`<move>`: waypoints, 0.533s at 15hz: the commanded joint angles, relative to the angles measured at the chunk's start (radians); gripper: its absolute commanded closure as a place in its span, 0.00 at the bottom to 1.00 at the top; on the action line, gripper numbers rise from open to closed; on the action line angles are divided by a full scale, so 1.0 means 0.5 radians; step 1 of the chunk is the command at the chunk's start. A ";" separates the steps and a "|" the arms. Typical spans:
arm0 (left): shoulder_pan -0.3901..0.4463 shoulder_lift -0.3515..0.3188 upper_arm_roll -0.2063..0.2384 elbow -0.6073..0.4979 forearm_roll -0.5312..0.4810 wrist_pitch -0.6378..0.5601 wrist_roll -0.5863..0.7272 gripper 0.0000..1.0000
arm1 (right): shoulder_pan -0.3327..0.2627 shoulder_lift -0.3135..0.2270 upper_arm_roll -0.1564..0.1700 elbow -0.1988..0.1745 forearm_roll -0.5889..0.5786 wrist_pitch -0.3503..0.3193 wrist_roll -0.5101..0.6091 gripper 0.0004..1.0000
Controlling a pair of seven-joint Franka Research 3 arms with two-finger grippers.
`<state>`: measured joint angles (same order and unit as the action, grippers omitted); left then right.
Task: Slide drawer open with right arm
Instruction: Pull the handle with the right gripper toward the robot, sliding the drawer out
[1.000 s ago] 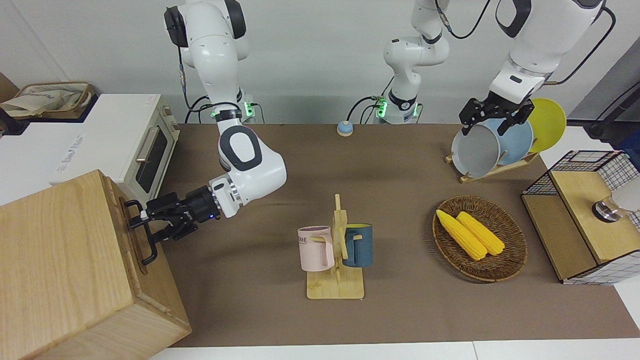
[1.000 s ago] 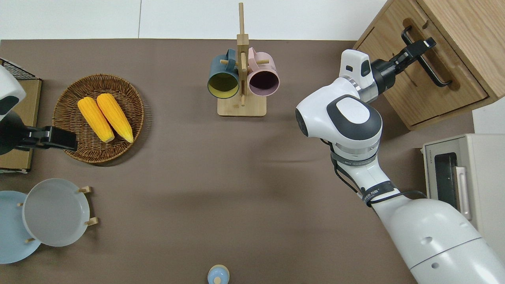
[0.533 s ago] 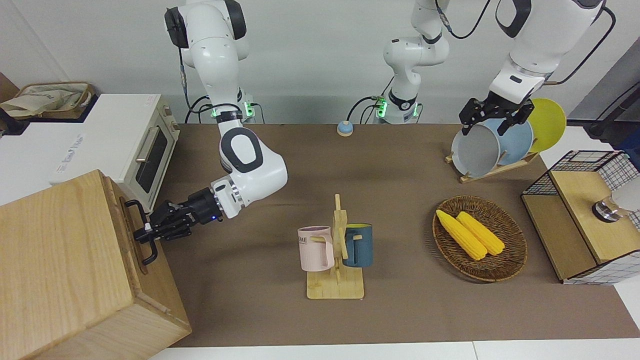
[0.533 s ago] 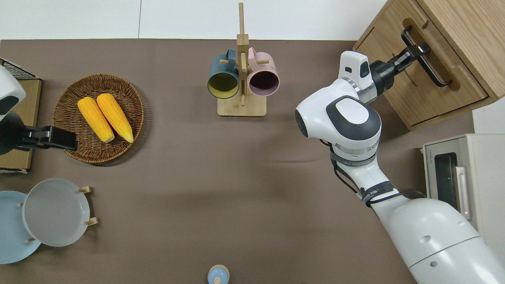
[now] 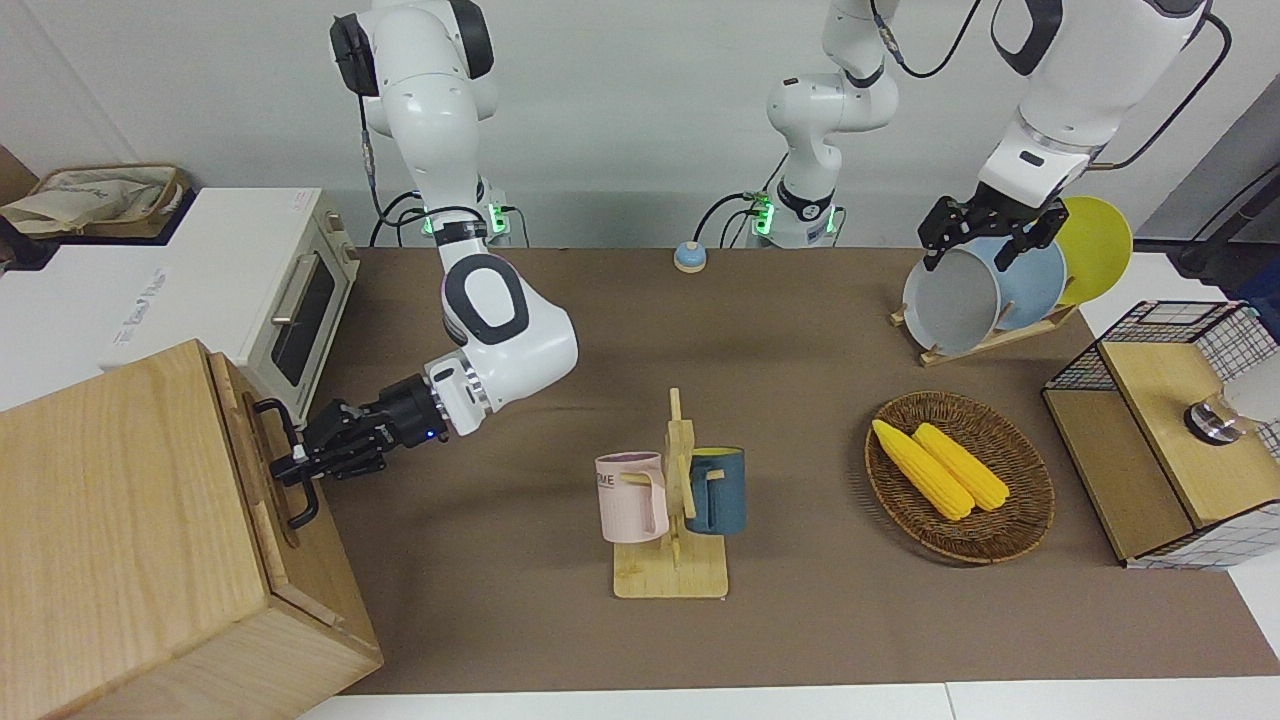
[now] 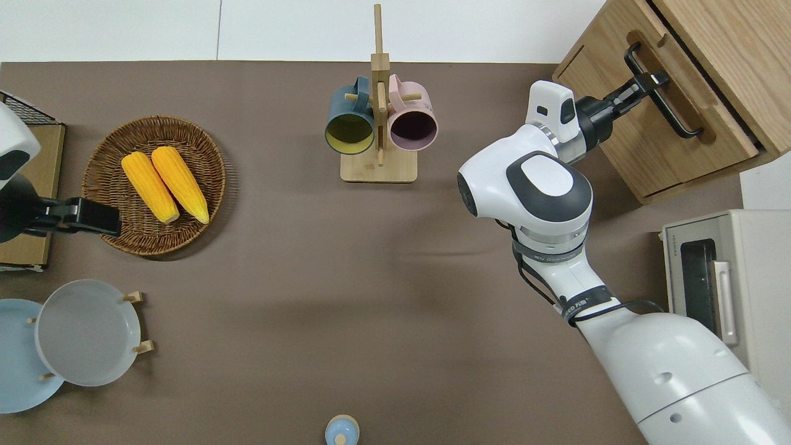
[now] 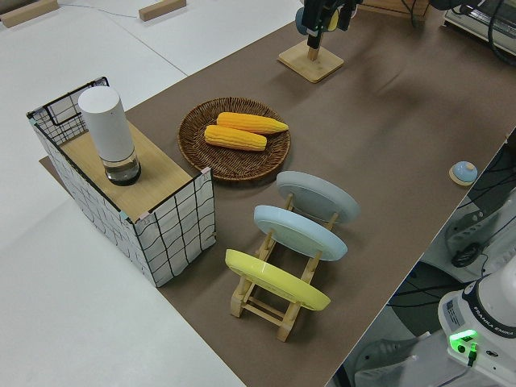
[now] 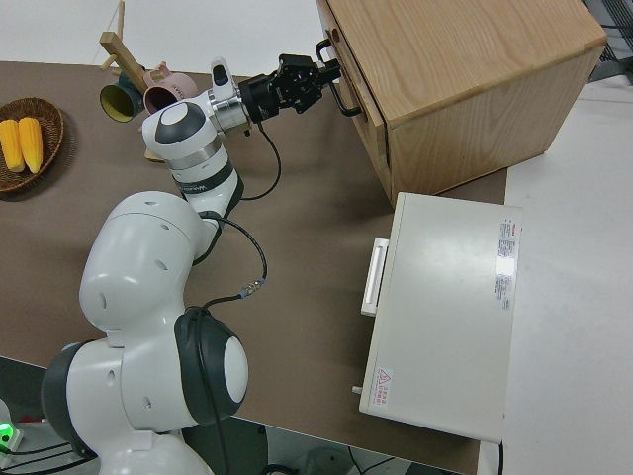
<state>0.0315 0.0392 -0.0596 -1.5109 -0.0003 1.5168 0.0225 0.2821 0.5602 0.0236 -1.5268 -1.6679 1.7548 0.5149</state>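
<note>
The light-wood drawer (image 6: 692,93) sits in the pale wooden cabinet (image 6: 729,37) at the right arm's end of the table. It stands slightly out, with a dark gap along its top edge. My right gripper (image 6: 655,79) is shut on the drawer's black bar handle (image 6: 683,114), near the bar's middle. The grip also shows in the front view (image 5: 295,462) and in the right side view (image 8: 315,77). The blue light shows at the right wrist (image 5: 428,434). My left arm is parked, its gripper (image 5: 975,255) open and empty.
A white toaster oven (image 5: 250,290) stands beside the cabinet, nearer to the robots. A wooden mug stand (image 6: 378,123) with two mugs stands mid-table. A basket with corn (image 6: 154,185), a plate rack (image 6: 86,334) and a wire-grid rack (image 5: 1170,430) are toward the left arm's end.
The right gripper shut on the bar handle and drew back toward the middle of the table. The drawer slid out a little and a dark gap opened.
</note>
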 commanded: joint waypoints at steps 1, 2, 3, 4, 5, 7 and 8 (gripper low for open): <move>0.008 0.023 -0.013 0.049 0.034 -0.039 0.019 0.01 | 0.095 -0.025 0.036 0.025 0.102 -0.003 -0.042 1.00; 0.008 0.023 -0.013 0.049 0.034 -0.039 0.019 0.01 | 0.120 -0.028 0.036 0.025 0.114 -0.012 -0.051 1.00; 0.008 0.023 -0.013 0.052 0.034 -0.039 0.019 0.01 | 0.150 -0.028 0.036 0.025 0.114 -0.042 -0.051 1.00; 0.008 0.023 -0.013 0.052 0.034 -0.039 0.019 0.01 | 0.181 -0.028 0.036 0.025 0.114 -0.085 -0.051 1.00; 0.008 0.023 -0.013 0.052 0.034 -0.039 0.019 0.01 | 0.209 -0.028 0.033 0.025 0.114 -0.119 -0.060 1.00; 0.008 0.023 -0.013 0.049 0.034 -0.039 0.019 0.01 | 0.273 -0.028 0.032 0.025 0.114 -0.184 -0.088 1.00; 0.008 0.023 -0.013 0.052 0.034 -0.039 0.019 0.01 | 0.307 -0.025 0.036 0.025 0.117 -0.211 -0.091 1.00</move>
<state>0.0315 0.0392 -0.0596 -1.5109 -0.0003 1.5168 0.0225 0.3870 0.5500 0.0332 -1.5332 -1.5884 1.6422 0.5087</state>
